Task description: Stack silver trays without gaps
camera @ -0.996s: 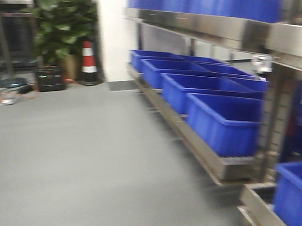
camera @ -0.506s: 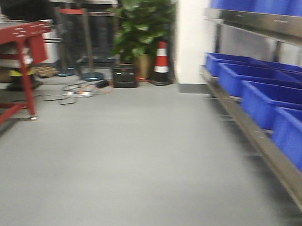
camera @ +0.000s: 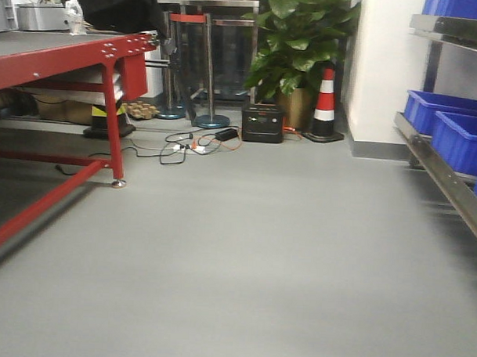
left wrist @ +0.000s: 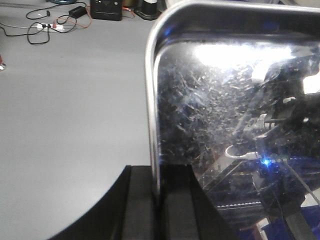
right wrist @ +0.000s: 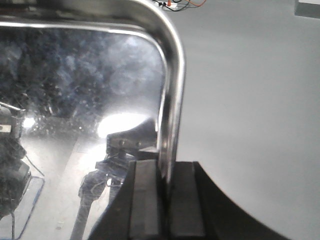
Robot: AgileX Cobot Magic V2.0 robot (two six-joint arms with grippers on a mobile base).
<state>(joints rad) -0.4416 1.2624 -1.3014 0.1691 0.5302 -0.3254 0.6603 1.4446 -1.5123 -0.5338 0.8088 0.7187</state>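
The left gripper (left wrist: 159, 200) has its two black fingers (left wrist: 140, 205) pinched narrow on the thin left rim of a silver tray (left wrist: 225, 125), with metal pressed between the pads. The right gripper (right wrist: 167, 200) is clamped the same way on the right rim of a silver tray (right wrist: 75, 90). The wrist views do not settle whether this is one tray or two.

In both views the gripped rim runs straight away from the fingers to a rounded far corner, then turns across the view. The scratched, mirror-bright face is turned toward the camera. Only one corner shows per view, so the long axis cannot be told. The tray hangs over bare grey floor (camera: 244, 249), and its far edge points toward the traffic cone (camera: 325, 103).

Just left of the cone sits a black box (camera: 262, 122); its front markings are too small to read. Further left of the cone lie tangled cables (camera: 189, 145), and well left stands a red table (camera: 63, 51). Behind the cone is a leafy plant (camera: 302, 40). To the cone's right, blue bins (camera: 459, 135) sit on a steel rack (camera: 442, 174).
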